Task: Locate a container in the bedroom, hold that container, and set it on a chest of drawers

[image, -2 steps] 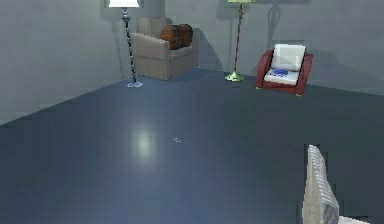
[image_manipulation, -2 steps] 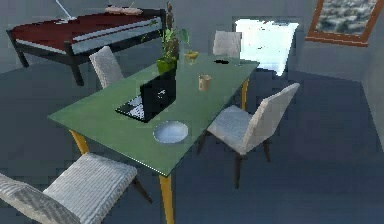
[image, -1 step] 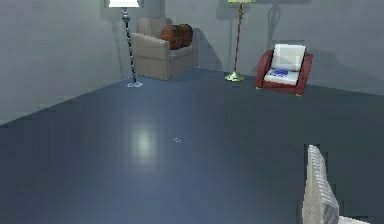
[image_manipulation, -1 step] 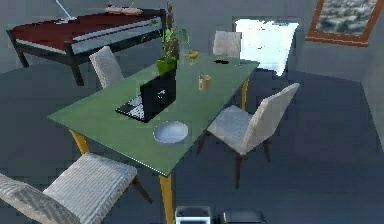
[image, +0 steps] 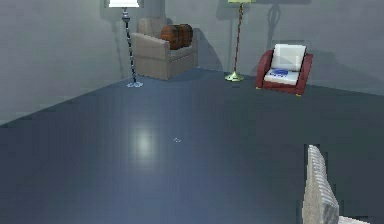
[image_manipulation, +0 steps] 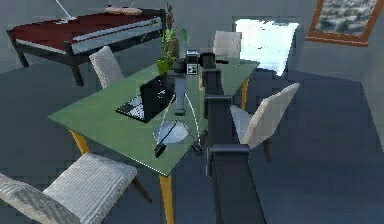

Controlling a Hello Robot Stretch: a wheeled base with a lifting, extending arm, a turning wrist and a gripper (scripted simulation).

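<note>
The dark arm (image_manipulation: 222,150) rises from the arm side view's bottom edge over a green table (image_manipulation: 110,125). At its far end are the white marker squares (image_manipulation: 207,60), and the gripper (image_manipulation: 184,103) reaches down toward the tabletop. A pale, glassy round thing (image_manipulation: 172,134) lies on the table right at the fingers. I cannot tell whether the gripper holds anything. An open black laptop (image_manipulation: 153,98) stands just left of it, and a potted plant (image_manipulation: 172,45) sits farther back.
Pale chairs (image_manipulation: 262,115) ring the table, with one near the front (image_manipulation: 70,190). A red-covered bed (image_manipulation: 90,30) stands behind. In the forward view, open dark floor leads to a beige armchair (image: 160,55), two floor lamps (image: 127,45) and a red armchair (image: 284,72). A chair back (image: 320,190) stands at the lower right.
</note>
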